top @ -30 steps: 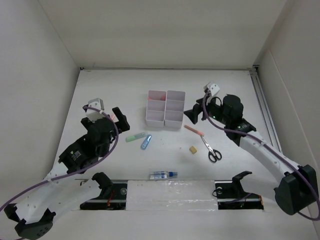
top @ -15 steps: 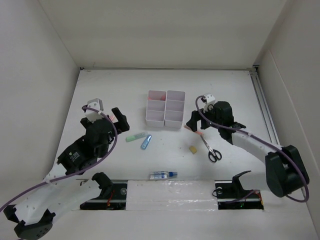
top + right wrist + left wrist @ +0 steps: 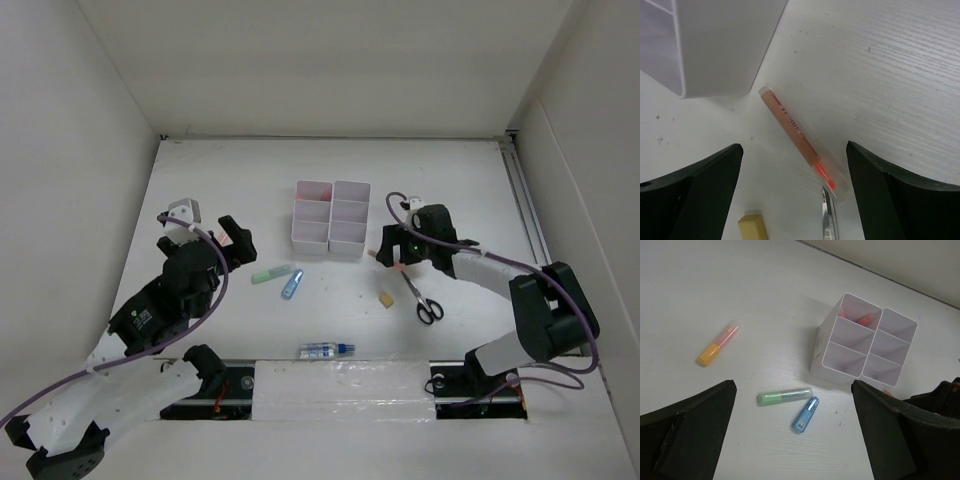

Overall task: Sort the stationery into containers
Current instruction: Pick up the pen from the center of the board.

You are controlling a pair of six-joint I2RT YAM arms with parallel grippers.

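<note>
The white containers (image 3: 330, 230) stand mid-table, with a pink pen in their far left compartment (image 3: 860, 320). My right gripper (image 3: 388, 252) hangs open low over an orange pen (image 3: 792, 130) lying just off the organizer's near right corner (image 3: 725, 45), one finger on each side and neither touching it. The black-handled scissors (image 3: 425, 297) and the tan eraser (image 3: 385, 298) lie just beyond. My left gripper (image 3: 238, 243) is open and empty, above and left of a green marker (image 3: 785, 396) and a blue tube (image 3: 805, 415). Another orange pen (image 3: 717, 344) lies further left.
A clear blue-capped bottle (image 3: 327, 350) lies near the table's front edge, between the two arm bases. White walls close in the table on the left, back and right.
My right gripper has dropped down, coming to straddle the orange pen. The left arm has shifted only slightly.
</note>
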